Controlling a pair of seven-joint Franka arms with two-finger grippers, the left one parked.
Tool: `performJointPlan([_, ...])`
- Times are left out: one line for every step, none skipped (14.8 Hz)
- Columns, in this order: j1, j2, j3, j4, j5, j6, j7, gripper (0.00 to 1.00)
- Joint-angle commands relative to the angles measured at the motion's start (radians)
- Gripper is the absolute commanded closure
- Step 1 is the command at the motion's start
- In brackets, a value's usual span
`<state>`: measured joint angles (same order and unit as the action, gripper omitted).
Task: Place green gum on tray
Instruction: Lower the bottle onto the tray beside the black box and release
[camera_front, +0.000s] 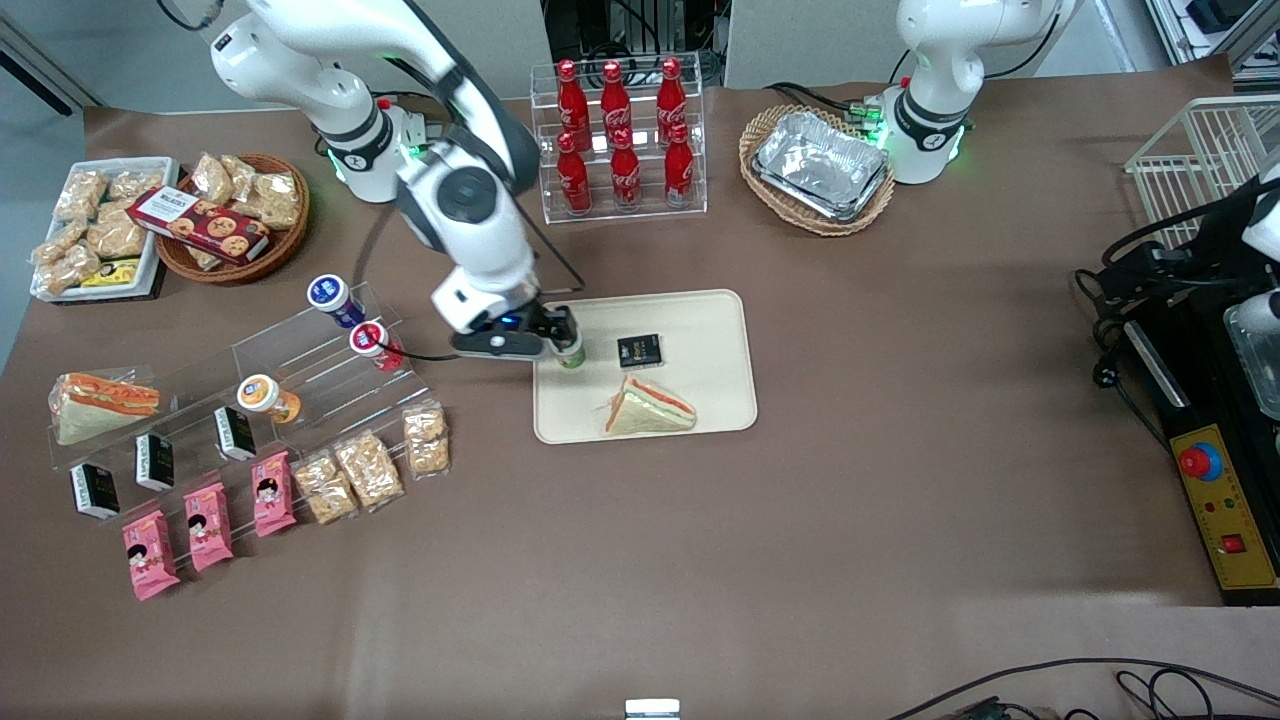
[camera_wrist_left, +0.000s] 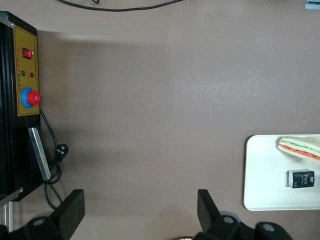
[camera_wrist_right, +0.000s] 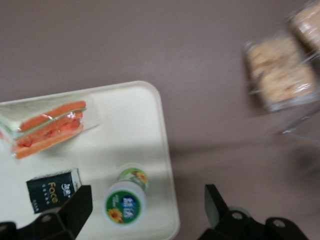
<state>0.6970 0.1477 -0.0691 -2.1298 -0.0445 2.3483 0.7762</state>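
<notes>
The green gum (camera_front: 571, 357) (camera_wrist_right: 125, 202) stands upright on the cream tray (camera_front: 712, 320) (camera_wrist_right: 130, 115), close to the tray's edge at the working arm's end. Its white lid with the green label faces up. My right gripper (camera_front: 564, 340) (camera_wrist_right: 145, 207) is open well above it. One finger (camera_wrist_right: 75, 207) is high above the tray, and the second finger stands well clear over the tray's rim. A wrapped sandwich (camera_front: 648, 408) (camera_wrist_right: 47, 125) and a small black box (camera_front: 639, 350) (camera_wrist_right: 52, 189) also lie on the tray.
Toward the working arm's end stands a clear stepped rack with blue (camera_front: 334, 298), red (camera_front: 373, 343) and orange (camera_front: 266, 397) bottles, with snack packs (camera_front: 368, 468) nearer the camera. Farther back are a cola rack (camera_front: 620, 140) and a wicker basket of foil trays (camera_front: 820, 165).
</notes>
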Motion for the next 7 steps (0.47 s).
performJointPlan([-0.143, -0.063, 0.003, 0.158, -0.015, -0.278, -0.173, 0.0])
performJointPlan([-0.196, -0.063, 0.005, 0.224, -0.015, -0.365, -0.243, 0.0])
performJointPlan([-0.245, -0.063, 0.005, 0.281, -0.014, -0.436, -0.303, 0.0])
performJointPlan([-0.292, -0.066, 0.005, 0.332, -0.014, -0.496, -0.355, 0.0])
performJointPlan([-0.339, -0.072, 0.005, 0.379, -0.014, -0.545, -0.401, 0.0])
performJointPlan([-0.384, -0.076, 0.005, 0.418, -0.014, -0.582, -0.447, 0.0])
performJointPlan([-0.425, -0.088, 0.003, 0.445, -0.015, -0.613, -0.497, 0.0])
